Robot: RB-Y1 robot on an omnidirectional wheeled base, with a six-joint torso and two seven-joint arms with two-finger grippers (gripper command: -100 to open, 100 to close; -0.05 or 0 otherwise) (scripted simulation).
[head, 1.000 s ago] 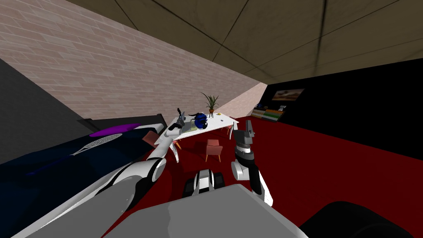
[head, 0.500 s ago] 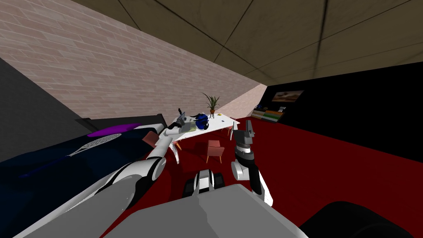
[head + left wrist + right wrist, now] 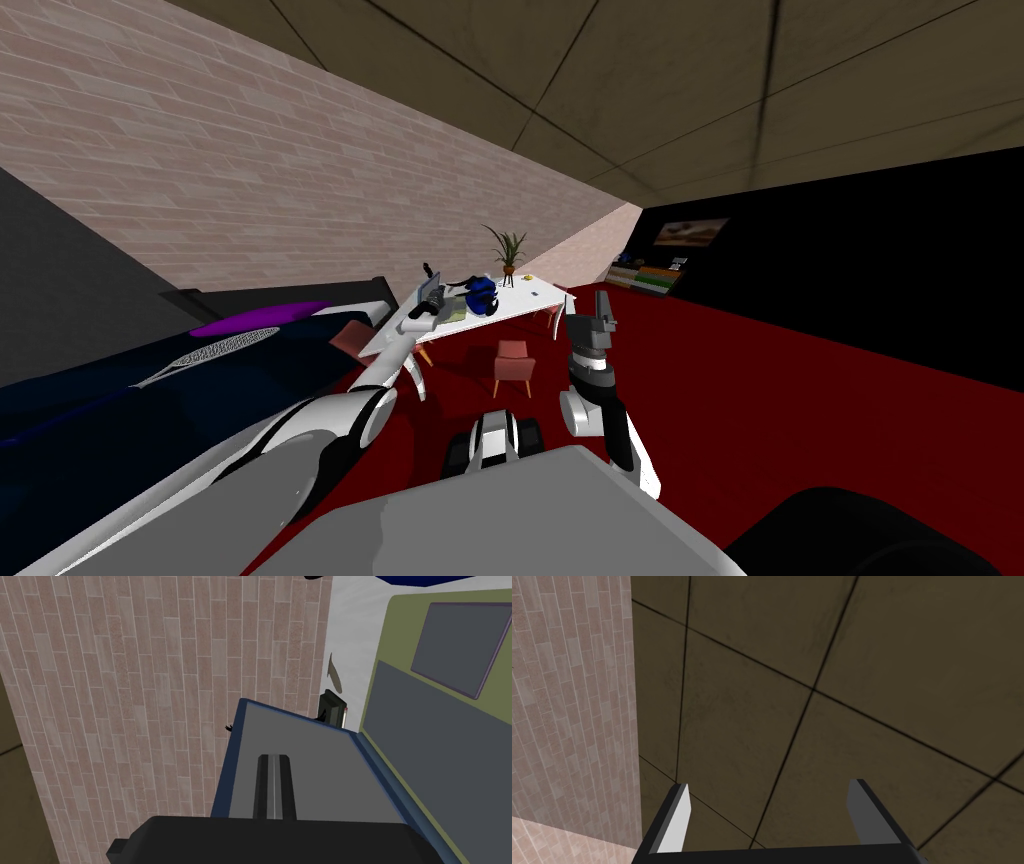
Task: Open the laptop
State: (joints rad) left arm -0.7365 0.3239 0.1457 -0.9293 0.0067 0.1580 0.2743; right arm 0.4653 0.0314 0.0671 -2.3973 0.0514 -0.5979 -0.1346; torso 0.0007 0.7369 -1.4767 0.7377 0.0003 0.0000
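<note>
With the left claw [image 3: 273, 761] closed and laid flat against the partly raised lid of the laptop [image 3: 310, 751] on the white tabletop [image 3: 535, 294], I would push near the lid's top edge in a slow arc, not dragging the base, while the right claw [image 3: 769, 785] hangs open.

We read this as home, bed-sitting room. We see bed with dark navy cover [image 3: 120, 400] and purple pillow [image 3: 255, 318] along pink-brown brick wall [image 3: 250, 170], pale stringed racket [image 3: 205, 352] lying on it. Just beside bed, long white table [image 3: 530, 296] carries grey blue-edged laptop [image 3: 315, 771] and small green potted plant [image 3: 507, 245], with salmon-pink chairs [image 3: 513, 362] near. Dark red floor [image 3: 800, 390]. At far end we see low shelf of coloured books [image 3: 645, 275] and framed picture [image 3: 690, 232].
</note>
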